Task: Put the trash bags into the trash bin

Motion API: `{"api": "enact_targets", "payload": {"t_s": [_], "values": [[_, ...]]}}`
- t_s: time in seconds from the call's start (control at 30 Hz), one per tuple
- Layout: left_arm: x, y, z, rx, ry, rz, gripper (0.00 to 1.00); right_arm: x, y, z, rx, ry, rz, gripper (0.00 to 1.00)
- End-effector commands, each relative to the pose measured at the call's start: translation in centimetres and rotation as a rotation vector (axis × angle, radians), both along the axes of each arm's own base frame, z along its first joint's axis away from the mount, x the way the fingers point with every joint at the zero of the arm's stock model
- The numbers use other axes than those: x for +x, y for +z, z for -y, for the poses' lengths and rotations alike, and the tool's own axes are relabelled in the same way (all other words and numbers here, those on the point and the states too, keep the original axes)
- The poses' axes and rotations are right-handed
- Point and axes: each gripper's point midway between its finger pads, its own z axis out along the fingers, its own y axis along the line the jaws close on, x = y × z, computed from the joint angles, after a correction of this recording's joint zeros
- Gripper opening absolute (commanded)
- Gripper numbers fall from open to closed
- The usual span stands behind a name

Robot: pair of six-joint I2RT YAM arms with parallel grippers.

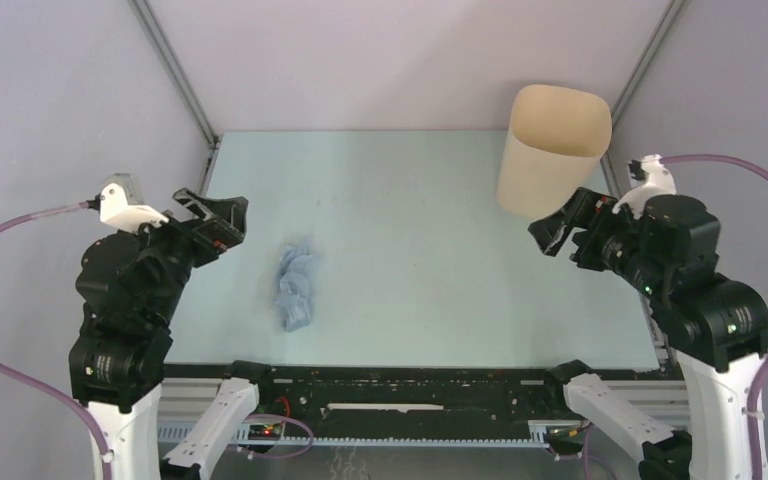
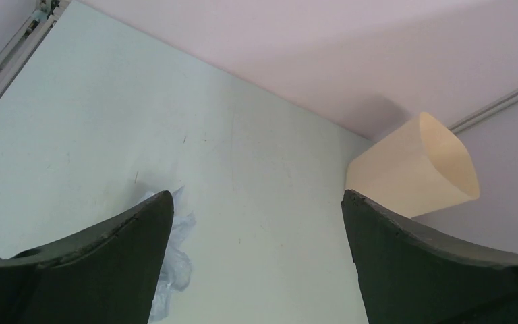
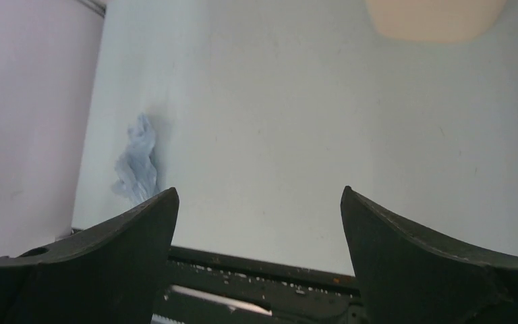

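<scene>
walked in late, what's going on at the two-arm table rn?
Nothing is being handled. The pale-blue trash bag lies crumpled on the table, left of centre and closer to the left arm. The beige trash bin stands upright near the far right corner, close to the right arm. The left gripper and right gripper hover at the sides with fingers spread wide, holding nothing. The bag is not yet in the bin.

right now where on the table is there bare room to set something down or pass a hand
The widest bare stretch of table lies between the trash bag and the trash bin, back wall to near edge. Crowded: the far right corner, where the open right gripper hangs close beside the bin.
</scene>
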Motion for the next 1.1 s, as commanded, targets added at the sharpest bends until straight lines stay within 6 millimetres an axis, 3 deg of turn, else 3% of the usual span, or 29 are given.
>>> {"api": "enact_targets", "payload": {"t_s": [0.0,0.3,0.47,0.57,0.73,0.9,1.07], "values": [[1.5,-0.6,-0.1,0.023,0.012,0.003,1.0,0.6,-2.1,-1.3,-0.033,0.039,-0.099,0.99],[2.8,-3.7,0.7,0.066,-0.042,-0.076,1.0,3.4,-4.2,-5.1,-0.112,0.128,-0.173,0.99],[3.7,-5.7,2.5,0.057,-0.12,-0.13,1.0,6.2,-4.0,-6.3,-0.137,0.12,-0.156,1.0],[4.3,-6.7,4.3,0.047,-0.196,-0.158,1.0,9.3,-3.9,-6.0,-0.169,0.076,-0.142,0.99],[5.0,-6.8,6.3,0.065,-0.276,-0.158,1.0,16.1,-3.3,-4.2,-0.223,-0.007,-0.099,0.99],[5.2,-6.8,6.8,0.114,-0.299,-0.152,1.0,22.7,-2.0,-1.4,-0.299,-0.085,-0.056,0.99],[5.3,-7.6,6.2,0.183,-0.276,-0.17,1.0,27.8,-2.8,1.3,-0.352,-0.157,-0.079,0.99]]}}
